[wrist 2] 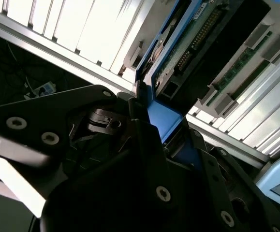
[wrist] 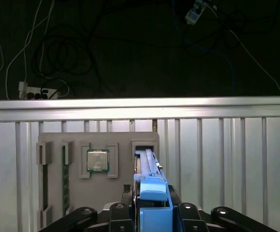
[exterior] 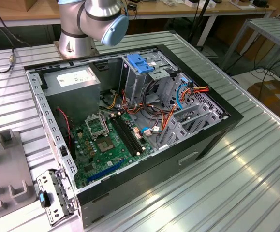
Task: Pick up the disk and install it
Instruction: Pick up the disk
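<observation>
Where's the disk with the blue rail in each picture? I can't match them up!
First wrist view: the disk is held in the gripper above the grey holder, next to the chip.
Second wrist view: the disk is close up, showing its green board side and blue rail.
Exterior view: the disk is out of view; find the grey holder at the exterior view's left edge.
Shared landmark: the ridged metal table in all three.
</observation>
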You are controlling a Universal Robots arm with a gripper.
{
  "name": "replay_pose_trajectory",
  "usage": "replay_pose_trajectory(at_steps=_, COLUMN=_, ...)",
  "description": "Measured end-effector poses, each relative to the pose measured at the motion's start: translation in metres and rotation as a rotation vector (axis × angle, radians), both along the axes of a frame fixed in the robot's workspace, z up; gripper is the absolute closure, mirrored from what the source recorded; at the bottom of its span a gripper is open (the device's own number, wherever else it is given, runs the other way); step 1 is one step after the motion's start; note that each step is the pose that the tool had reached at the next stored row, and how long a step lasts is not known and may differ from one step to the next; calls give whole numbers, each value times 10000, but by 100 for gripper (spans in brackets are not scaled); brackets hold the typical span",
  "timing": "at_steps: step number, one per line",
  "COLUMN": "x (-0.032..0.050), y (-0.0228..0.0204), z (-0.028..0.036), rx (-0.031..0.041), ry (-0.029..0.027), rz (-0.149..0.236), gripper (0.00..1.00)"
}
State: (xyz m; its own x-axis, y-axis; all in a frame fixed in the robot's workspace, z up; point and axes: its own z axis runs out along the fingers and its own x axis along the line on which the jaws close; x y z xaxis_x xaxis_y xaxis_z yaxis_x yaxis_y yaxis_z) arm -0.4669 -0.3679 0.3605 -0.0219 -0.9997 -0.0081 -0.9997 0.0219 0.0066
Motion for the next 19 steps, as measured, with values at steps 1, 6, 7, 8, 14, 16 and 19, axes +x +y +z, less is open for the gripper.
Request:
replay_pose_trajectory(at_steps=1, x=0, y=0, z=19, rx=-1, ry=0, rz=0, gripper=63)
replay_pose_trajectory(at_steps=6, x=0, y=0, z=149, rx=-2, ry=0, rz=-1, gripper=63)
replay_pose_trajectory(at_steps=7, x=0, y=0, z=171, rx=-1, ry=-1, rz=0, gripper=63)
replay_pose_trajectory(at_steps=8, x=0, y=0, z=195, rx=-2, ry=0, rz=0, gripper=63)
replay_pose_trajectory(at_steps=14, x=0, y=0, z=355, rx=-1, ry=0, rz=0, gripper=63)
replay_pose_trajectory(at_steps=16, x=0, y=0, z=407, rx=-1, ry=0, rz=0, gripper=63)
replay_pose_trajectory(at_steps=19, x=-1, y=0, z=446, rx=0, ry=-2, rz=0, gripper=63)
